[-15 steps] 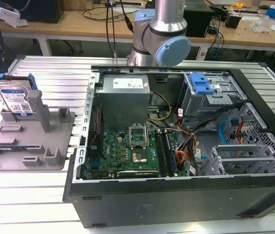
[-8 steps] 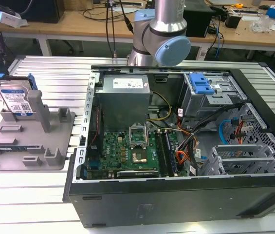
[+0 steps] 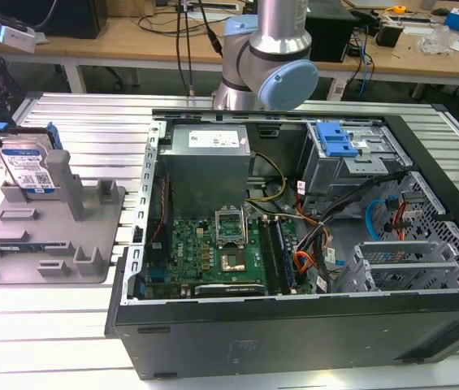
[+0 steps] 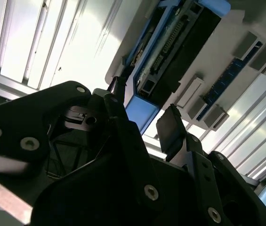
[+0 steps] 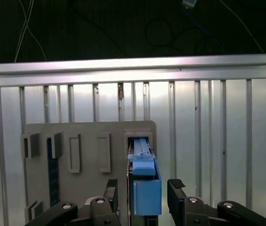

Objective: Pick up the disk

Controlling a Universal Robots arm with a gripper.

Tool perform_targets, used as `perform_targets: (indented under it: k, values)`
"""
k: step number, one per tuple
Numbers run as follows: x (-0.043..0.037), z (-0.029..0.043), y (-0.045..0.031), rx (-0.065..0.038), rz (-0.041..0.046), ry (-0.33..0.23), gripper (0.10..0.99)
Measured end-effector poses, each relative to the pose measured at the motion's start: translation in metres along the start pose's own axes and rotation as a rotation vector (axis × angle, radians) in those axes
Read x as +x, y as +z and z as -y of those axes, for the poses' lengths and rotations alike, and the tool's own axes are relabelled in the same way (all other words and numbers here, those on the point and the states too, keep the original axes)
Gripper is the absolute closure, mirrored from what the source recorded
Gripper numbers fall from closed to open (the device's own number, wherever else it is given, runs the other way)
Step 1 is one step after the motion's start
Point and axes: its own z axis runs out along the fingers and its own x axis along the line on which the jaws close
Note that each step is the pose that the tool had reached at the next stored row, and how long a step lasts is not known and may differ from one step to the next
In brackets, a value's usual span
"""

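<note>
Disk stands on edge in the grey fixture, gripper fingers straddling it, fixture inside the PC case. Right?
No: the exterior view shows the grey fixture on the table outside the PC case, at the exterior view's left. The disk on edge and the gripper straddling it are right.

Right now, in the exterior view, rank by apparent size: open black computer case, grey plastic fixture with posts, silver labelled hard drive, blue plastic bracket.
Largest: the open black computer case.
Next: the grey plastic fixture.
Last: the silver hard drive and the blue plastic bracket look about alike, so unranked.
</note>
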Motion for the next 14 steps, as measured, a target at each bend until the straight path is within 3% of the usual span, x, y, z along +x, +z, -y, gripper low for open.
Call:
perform_targets:
  k: [14]
  values:
    - [-0.0005,-0.0006,0.0085,0.000,-0.0001,0.000,0.545]
